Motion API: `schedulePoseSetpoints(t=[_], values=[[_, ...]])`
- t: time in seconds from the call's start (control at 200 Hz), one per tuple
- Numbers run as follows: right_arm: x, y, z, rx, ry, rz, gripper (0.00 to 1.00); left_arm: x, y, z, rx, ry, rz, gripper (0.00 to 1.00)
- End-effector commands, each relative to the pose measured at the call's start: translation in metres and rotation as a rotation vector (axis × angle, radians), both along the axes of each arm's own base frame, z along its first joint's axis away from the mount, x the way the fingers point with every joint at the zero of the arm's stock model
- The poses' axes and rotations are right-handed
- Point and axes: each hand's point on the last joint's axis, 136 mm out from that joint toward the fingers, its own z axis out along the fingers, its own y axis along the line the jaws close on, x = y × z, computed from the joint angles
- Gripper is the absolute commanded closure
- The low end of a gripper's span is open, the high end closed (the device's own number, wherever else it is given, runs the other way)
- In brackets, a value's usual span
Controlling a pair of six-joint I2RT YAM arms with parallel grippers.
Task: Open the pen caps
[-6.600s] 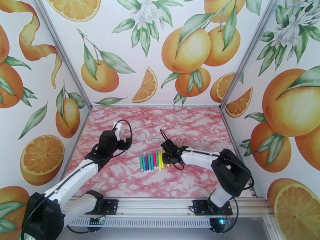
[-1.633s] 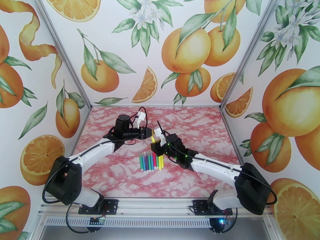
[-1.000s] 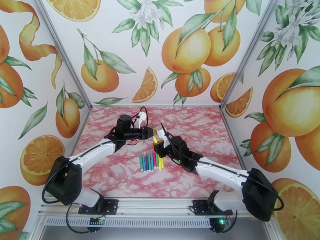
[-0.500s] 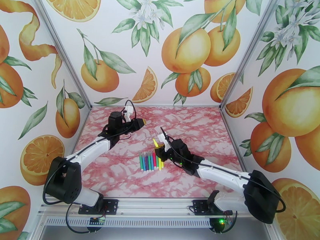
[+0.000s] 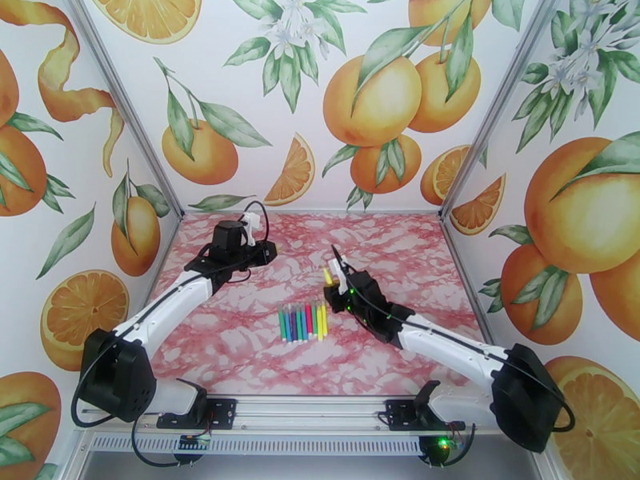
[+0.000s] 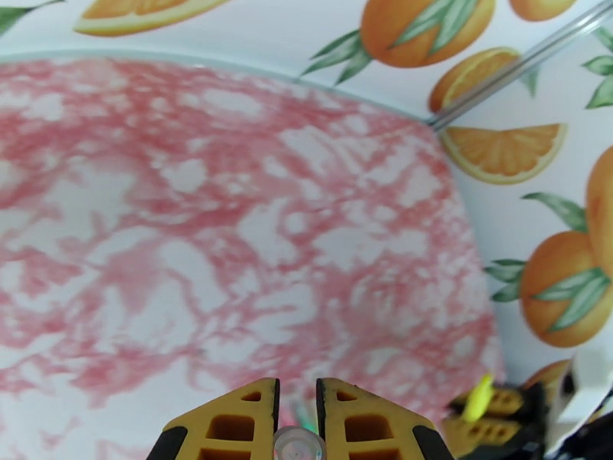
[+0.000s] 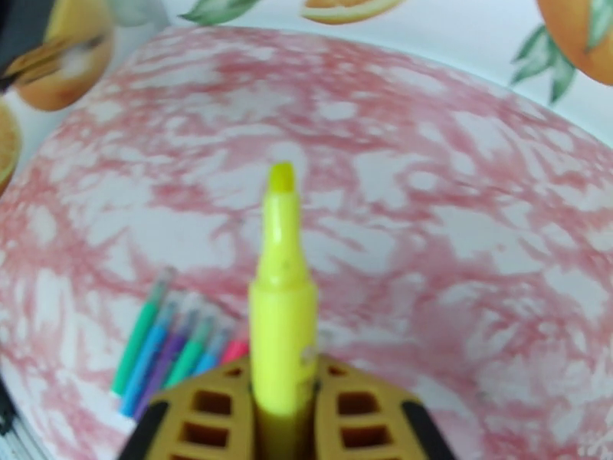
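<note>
We find the left gripper [image 6: 297, 386] clenched on a small clear cap [image 6: 297, 446], over the far left of the table [image 5: 416, 250]. The right gripper [image 7: 283, 369] grasps a yellow marker [image 7: 282, 300], its tip bare. Open table surrounds both grippers, which are well apart. The wrist views show the cap and tip. The top view shows the marker row [image 5: 302, 322] just near-left of the right gripper.

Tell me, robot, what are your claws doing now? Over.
Left claw shut on clear cap. Right claw shut on yellow pen, tip bare. Other pens lie apart.
</note>
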Motion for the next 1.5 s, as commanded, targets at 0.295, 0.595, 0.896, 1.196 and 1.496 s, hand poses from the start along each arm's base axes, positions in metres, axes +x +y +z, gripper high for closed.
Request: schedulePoseSetpoints(t=[0.295, 0.595, 0.896, 1.196, 1.496], values=[[0.054, -0.101, -0.022, -0.134, 0.124, -0.33, 1.0, 0.006, 0.096, -0.04, 0.307, 0.099, 0.138, 1.0], [0.083, -0.15, -0.058, -0.152, 0.258, -0.447, 1.0, 0.028, 0.122, -0.081, 0.288, 0.194, 0.147, 1.0], [0.106, -0.184, -0.098, -0.091, 0.421, -0.537, 1.0, 0.036, 0.138, -0.126, 0.307, 0.323, 0.134, 1.0], [0.112, -0.206, -0.114, -0.122, 0.514, -0.597, 1.0, 0.039, 0.148, -0.156, 0.297, 0.41, 0.158, 1.0], [0.108, -0.225, -0.132, -0.17, 0.577, -0.635, 0.98, 0.037, 0.165, -0.175, 0.34, 0.482, 0.193, 1.0]])
